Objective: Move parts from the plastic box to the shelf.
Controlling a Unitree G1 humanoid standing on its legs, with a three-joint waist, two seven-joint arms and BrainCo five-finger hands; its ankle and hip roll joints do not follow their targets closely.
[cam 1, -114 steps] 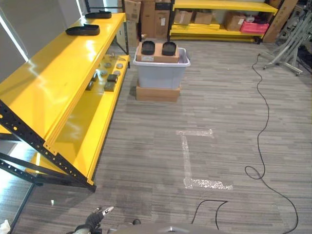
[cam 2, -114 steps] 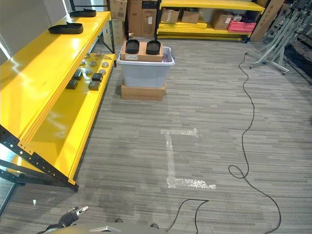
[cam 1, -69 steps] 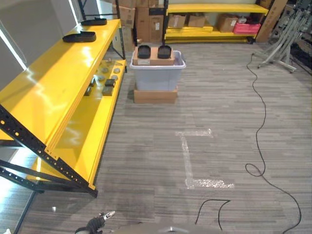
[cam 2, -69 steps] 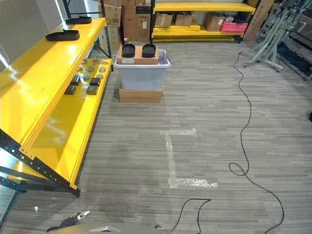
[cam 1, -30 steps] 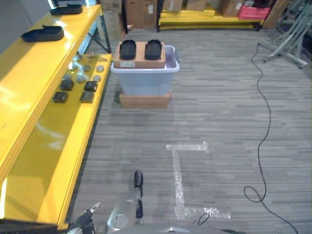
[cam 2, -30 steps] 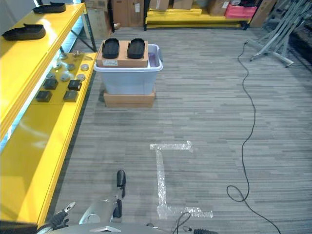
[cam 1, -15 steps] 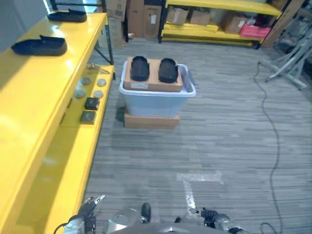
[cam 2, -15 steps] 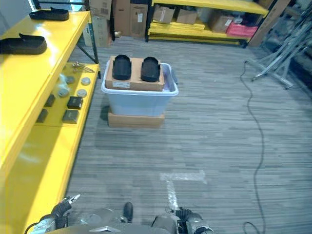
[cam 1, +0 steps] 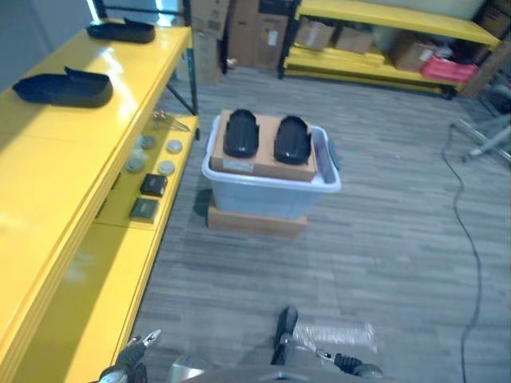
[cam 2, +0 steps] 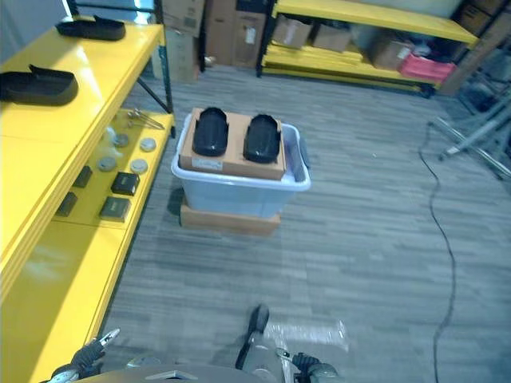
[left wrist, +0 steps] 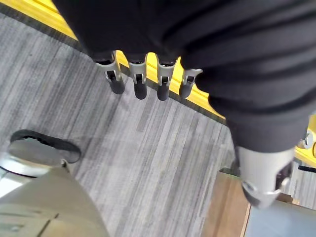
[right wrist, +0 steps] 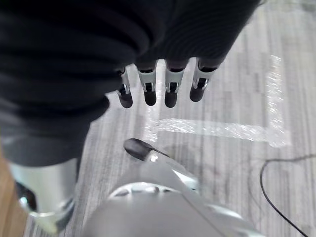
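Note:
The grey plastic box [cam 1: 271,195] stands on a flat cardboard base on the floor, beside the long yellow shelf [cam 1: 72,183]. A cardboard box sits inside it, sticking up above the rim, and carries two black moulded parts [cam 1: 239,133] [cam 1: 292,140]. Two similar black parts [cam 1: 60,86] [cam 1: 120,30] lie on the shelf's top level. My left hand [left wrist: 138,84] hangs low near the shelf's edge, fingers straight and holding nothing. My right hand [right wrist: 158,91] hangs over the floor, open and holding nothing.
Small dark blocks [cam 1: 152,185] and round pieces [cam 1: 156,155] sit on the shelf's lower level. Stacked cardboard boxes [cam 1: 239,24] and another yellow rack [cam 1: 383,56] with boxes and a pink crate stand behind. A tape mark [cam 1: 335,333] is on the floor.
The whole picture has shifted: the camera has come closer to the plastic box, which now shows larger and nearer the middle. Both hands stay low and empty.

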